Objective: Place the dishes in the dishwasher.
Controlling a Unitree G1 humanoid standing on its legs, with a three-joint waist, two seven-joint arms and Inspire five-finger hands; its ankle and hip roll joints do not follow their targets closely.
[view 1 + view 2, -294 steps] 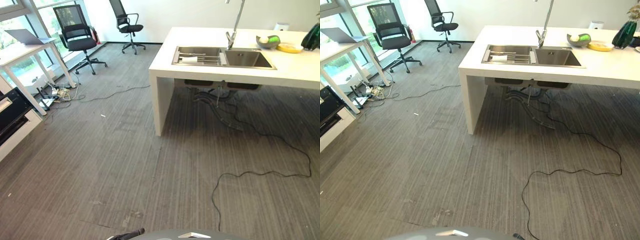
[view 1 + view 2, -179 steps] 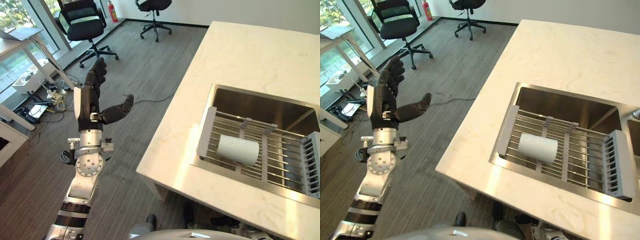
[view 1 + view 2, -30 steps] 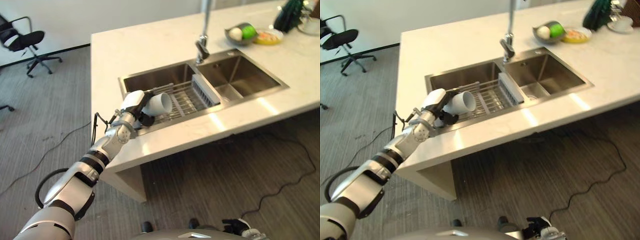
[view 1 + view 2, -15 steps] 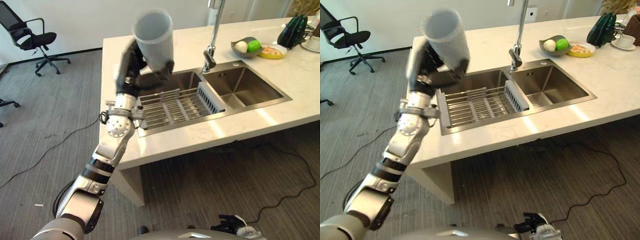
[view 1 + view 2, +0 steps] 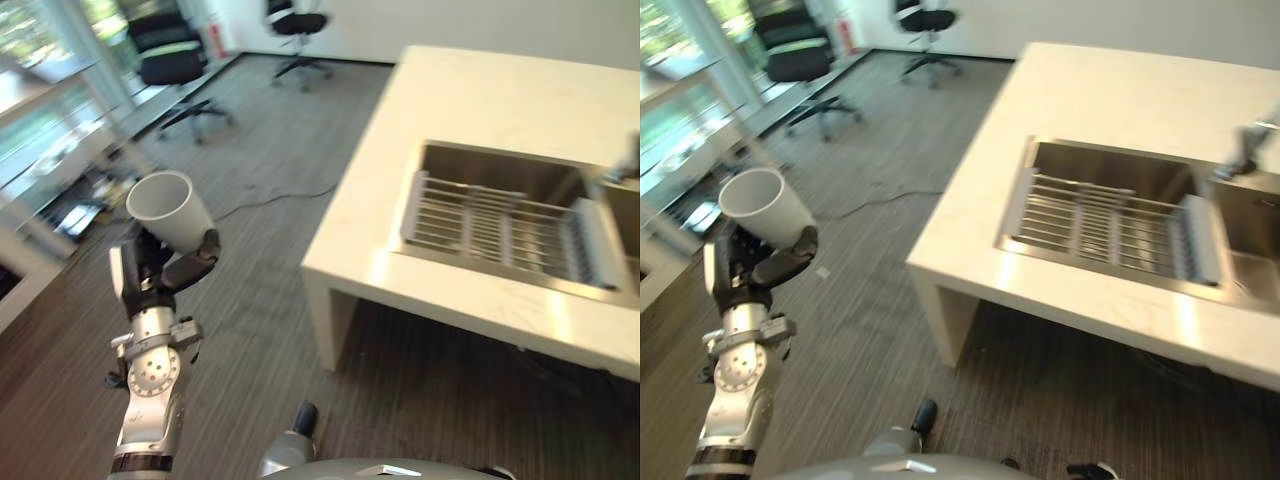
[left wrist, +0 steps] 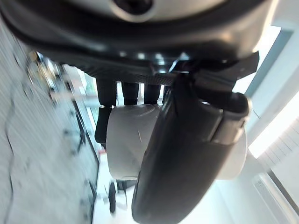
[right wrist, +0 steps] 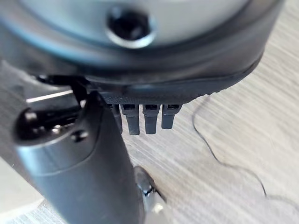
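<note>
Our left hand (image 5: pixel 150 275) curls its fingers (image 6: pixel 122 93) around a white cup (image 5: pixel 170 210), upright over grey carpet (image 5: pixel 250 270), well apart from the worktop (image 5: pixel 480 95) and sink (image 5: pixel 500 215). Our right hand (image 7: pixel 93 154) hangs with fingers relaxed.

No lettering, number or sign can be read anywhere. The white cup (image 5: pixel 172 211) is plain on the side that shows (its far side is hidden). The pale surface (image 5: pixel 1110 90) carries no print either.
</note>
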